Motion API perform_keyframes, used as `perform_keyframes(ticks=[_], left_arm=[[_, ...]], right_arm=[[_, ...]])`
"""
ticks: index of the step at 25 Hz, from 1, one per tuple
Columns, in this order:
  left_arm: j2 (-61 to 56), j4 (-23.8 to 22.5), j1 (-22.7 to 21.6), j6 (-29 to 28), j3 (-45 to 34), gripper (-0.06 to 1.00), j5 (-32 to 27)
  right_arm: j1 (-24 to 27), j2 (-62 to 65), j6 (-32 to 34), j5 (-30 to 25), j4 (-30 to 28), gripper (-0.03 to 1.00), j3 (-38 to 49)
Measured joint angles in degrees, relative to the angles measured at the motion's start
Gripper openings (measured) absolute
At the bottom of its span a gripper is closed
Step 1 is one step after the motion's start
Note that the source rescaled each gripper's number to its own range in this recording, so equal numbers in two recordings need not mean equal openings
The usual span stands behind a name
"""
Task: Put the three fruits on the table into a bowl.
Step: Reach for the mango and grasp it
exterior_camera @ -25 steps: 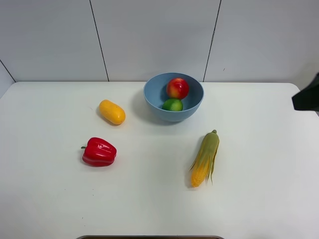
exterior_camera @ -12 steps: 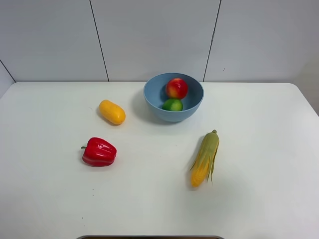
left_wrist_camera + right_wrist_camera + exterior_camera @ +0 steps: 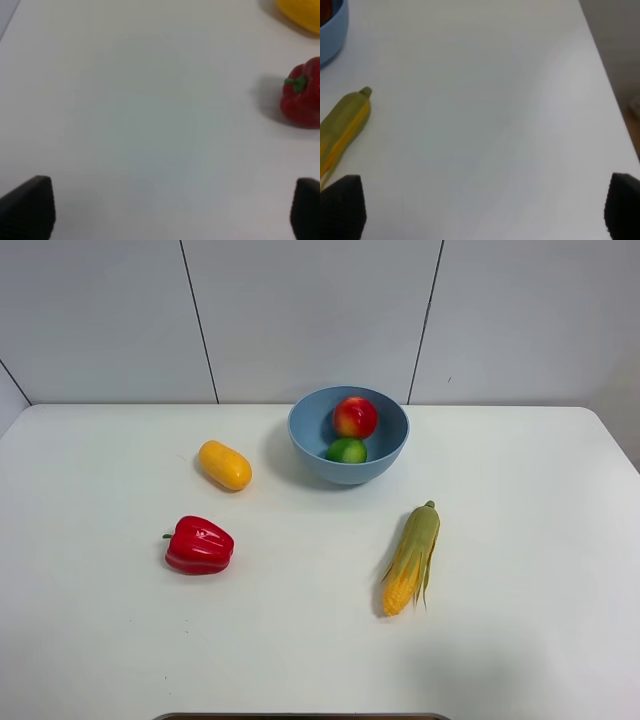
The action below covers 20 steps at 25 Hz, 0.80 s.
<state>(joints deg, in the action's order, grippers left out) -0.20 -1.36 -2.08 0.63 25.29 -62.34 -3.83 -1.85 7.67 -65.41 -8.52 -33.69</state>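
My left claw (image 3: 167,210) hangs over the bare white table (image 3: 520,640), its two dark fingertips spread wide with nothing between them. My right claw (image 3: 482,205) is the same: jaws far apart, holding nothing, over the white top with the table's edge in sight.

Nearest of the things on the table is the corn cob (image 3: 411,559). It lies lengthwise right of the middle, its green-husked tip pointing away toward the bowl. Across from it on the left, the red bell pepper (image 3: 199,545) lies on its side, green stem toward the left edge. Farther back, a little right of the pepper, the yellow-orange mango (image 3: 225,464) rests on the table, apart from the bowl — the one fruit outside it. Beyond, near the far edge at the middle, stands the light-blue bowl (image 3: 345,475). Inside it sits the green lime (image 3: 346,450) at the near side, with the red-and-yellow apple (image 3: 355,417) close behind it.
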Motion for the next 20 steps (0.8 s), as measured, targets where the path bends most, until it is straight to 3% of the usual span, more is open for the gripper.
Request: perform_keyframes(ticks=[5,20], left_arm=[[0.00,0.00,0.00,0.00,0.00,0.82,0.00],[0.00,0.00,0.00,0.00,0.00,0.82,0.00]], right_arm=[[4.52,1.99,-0.26,2.36,0.88,0.87,0.91],[4.66,1.99,-1.94,2.36,2.83,0.87,1.04]])
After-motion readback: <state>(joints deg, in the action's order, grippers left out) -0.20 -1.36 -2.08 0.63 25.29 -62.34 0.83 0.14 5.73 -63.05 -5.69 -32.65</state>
